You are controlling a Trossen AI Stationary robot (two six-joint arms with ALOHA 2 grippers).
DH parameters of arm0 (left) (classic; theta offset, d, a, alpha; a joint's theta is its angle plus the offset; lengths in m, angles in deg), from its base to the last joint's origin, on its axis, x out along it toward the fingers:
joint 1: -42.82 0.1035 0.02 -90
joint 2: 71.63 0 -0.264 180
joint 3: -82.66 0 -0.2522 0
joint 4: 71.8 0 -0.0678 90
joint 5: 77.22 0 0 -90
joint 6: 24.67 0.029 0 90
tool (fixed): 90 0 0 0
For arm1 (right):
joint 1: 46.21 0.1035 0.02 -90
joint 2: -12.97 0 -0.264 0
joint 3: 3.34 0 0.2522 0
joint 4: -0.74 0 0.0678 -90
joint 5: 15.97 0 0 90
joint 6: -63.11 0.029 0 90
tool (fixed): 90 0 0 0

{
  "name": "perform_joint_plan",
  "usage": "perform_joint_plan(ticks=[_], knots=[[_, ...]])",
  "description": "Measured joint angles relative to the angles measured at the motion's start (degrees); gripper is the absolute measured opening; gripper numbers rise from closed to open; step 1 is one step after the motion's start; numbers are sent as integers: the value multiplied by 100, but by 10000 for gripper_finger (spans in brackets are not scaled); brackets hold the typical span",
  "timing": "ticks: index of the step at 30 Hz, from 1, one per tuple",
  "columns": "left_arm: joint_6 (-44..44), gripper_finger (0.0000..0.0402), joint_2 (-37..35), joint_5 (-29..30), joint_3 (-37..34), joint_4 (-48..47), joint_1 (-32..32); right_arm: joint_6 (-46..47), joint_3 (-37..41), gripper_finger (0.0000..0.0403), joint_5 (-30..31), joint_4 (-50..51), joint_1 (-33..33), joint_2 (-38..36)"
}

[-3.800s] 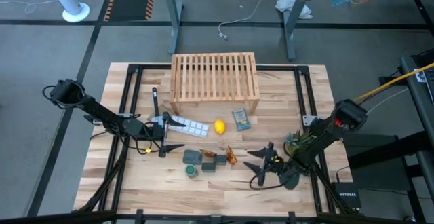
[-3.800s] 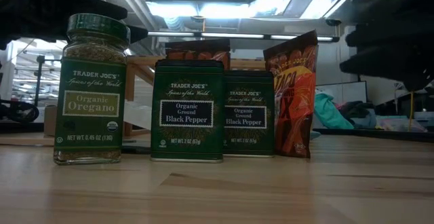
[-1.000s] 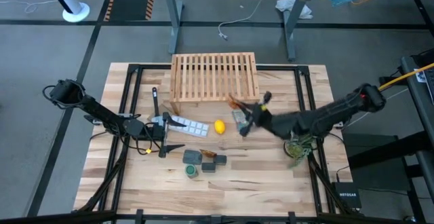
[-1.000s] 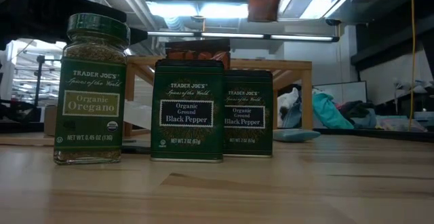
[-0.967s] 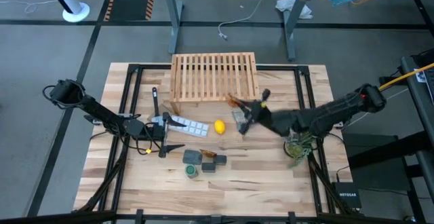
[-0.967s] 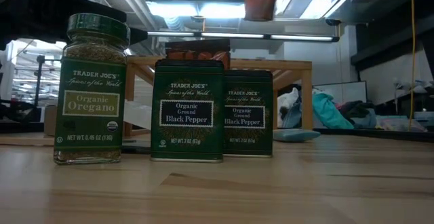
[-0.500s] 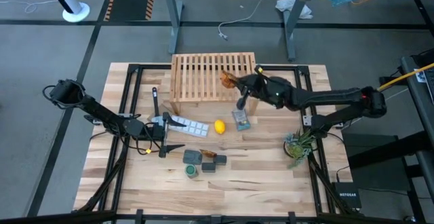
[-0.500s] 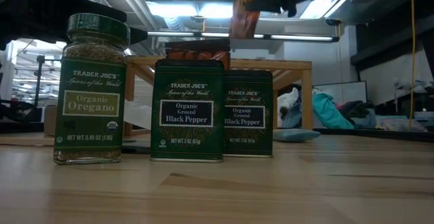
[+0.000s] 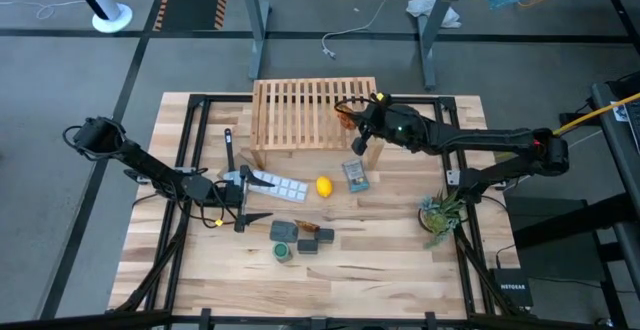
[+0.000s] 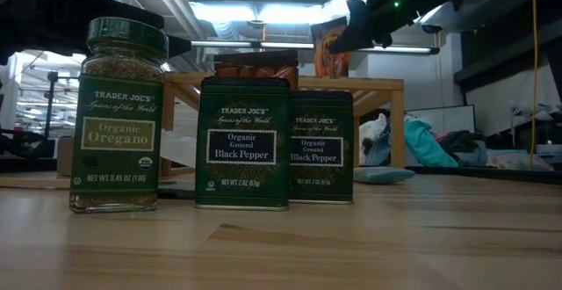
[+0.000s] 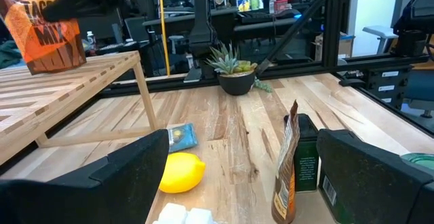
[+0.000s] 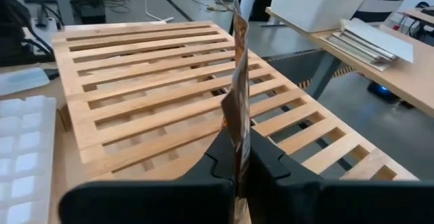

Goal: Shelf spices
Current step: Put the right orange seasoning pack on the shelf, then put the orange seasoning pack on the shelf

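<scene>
Nearest the front edge, I am seeing the jar [image 9: 285,253] standing with a box [image 9: 281,232] just behind it, a second box [image 9: 306,242] beside it, and one packet [image 9: 325,237] standing at that box's far side; in the low view the jar [image 10: 118,114] is standing left of the two boxes [image 10: 243,141], with the packet's top peeking over them [image 10: 256,63]. My left gripper [image 9: 243,194] is waiting just beyond this cluster on the left half of the table [image 9: 400,270], its fingers spread wide apart with nothing between them; the left wrist view is showing the gap open onto the packet [image 11: 287,163] and a box [image 11: 308,159]. Further back, an ice tray [image 9: 280,185], a lemon [image 9: 324,186] and a blue packet [image 9: 355,176] are lying in a row in front of the shelf [image 9: 290,120], and a small plant [image 9: 440,213] is sitting near the right edge. Farthest out, my right gripper [image 9: 353,113] is reaching over the shelf's right portion, clamped on the second orange packet [image 9: 345,116]; the right wrist view is showing the fingers [image 12: 268,159] pinching it edge-on [image 12: 237,95] above the slats [image 12: 135,88], and I cannot tell whether its bottom is touching them.
</scene>
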Motion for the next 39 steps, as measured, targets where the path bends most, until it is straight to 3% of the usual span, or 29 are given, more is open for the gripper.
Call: perform_joint_plan(ticks=[21,39], knots=[[-4,368,0,-1,0,-2,0,-11,0,79,-12,4,11,0],[-3,368,0,1,0,-4,0,278,-140,195,-14,55,17,4]])
